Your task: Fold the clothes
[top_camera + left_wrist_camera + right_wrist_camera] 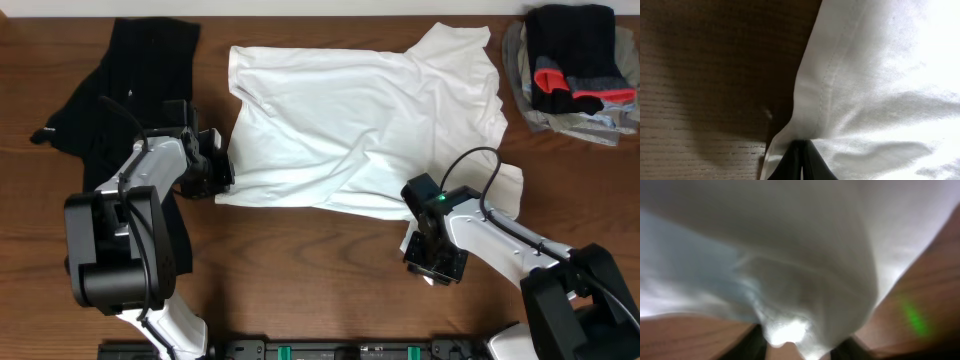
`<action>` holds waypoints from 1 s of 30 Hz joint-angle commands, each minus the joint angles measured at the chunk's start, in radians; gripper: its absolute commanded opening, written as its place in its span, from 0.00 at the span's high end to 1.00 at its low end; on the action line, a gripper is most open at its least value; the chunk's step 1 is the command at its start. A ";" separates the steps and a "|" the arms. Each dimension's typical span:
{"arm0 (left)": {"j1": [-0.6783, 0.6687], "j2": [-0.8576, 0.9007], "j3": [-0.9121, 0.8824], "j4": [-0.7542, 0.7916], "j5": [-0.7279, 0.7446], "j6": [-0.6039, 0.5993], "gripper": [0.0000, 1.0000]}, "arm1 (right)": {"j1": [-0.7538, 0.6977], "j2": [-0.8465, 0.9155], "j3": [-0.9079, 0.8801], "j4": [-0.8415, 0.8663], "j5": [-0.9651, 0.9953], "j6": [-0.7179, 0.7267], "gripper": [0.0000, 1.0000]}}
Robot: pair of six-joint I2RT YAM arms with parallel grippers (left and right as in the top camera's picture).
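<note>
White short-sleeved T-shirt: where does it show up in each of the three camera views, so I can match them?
Overhead: white short-sleeved T-shirt spread across the upper middle of the picture.
Left wrist: fills the right half, stitched hem running to bottom centre.
Right wrist: fills most of the frame, bunched at bottom centre.
Shared landmark: brown wood-grain table, seen beside the shirt in all three.
</note>
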 commanded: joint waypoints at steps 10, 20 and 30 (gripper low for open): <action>-0.010 0.138 -0.063 0.031 -0.043 0.010 0.94 | -0.031 0.013 0.000 0.018 0.108 0.021 0.99; -0.010 0.029 0.015 -0.160 -0.043 0.045 0.58 | -0.113 -0.037 0.175 -0.080 0.104 -0.145 0.99; -0.010 -0.013 -0.003 -0.241 -0.043 0.087 0.38 | -0.174 -0.037 0.205 -0.095 0.104 -0.230 0.99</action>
